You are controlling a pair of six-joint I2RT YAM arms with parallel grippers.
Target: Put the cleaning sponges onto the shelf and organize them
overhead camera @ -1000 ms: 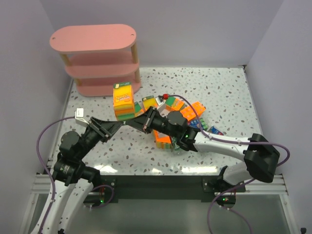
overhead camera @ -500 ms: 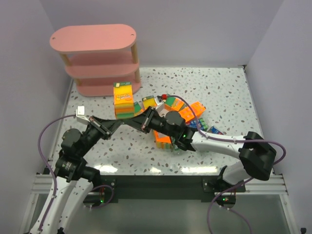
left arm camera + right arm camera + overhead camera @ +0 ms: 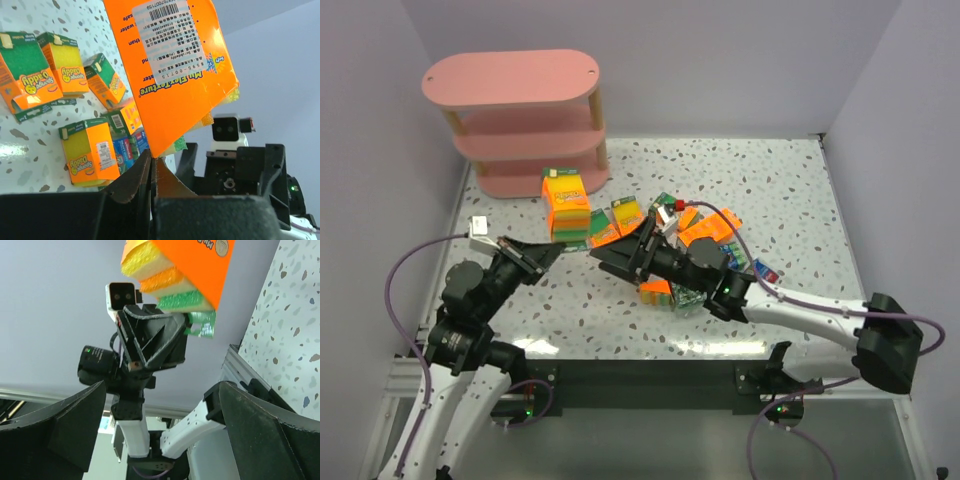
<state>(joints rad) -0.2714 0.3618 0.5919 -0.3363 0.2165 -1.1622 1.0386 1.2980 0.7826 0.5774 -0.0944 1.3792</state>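
A bright orange sponge pack hangs above the table, just in front of the pink three-tier shelf. My left gripper is shut on the lower corner of its wrapper. Just right of it, my right gripper stands wide open with nothing between its fingers. More sponges lie in a pile at mid-table, orange ones and a blue-green one. No pack shows on the shelf's boards.
Purple walls close in the table on the left, back and right. The speckled tabletop runs out to the right of the pile. The right arm's forearm crosses the near side of the table.
My right gripper has opened wide and its arm has drawn back. My left gripper has shut on the orange pack's wrapper and stayed about where it was.
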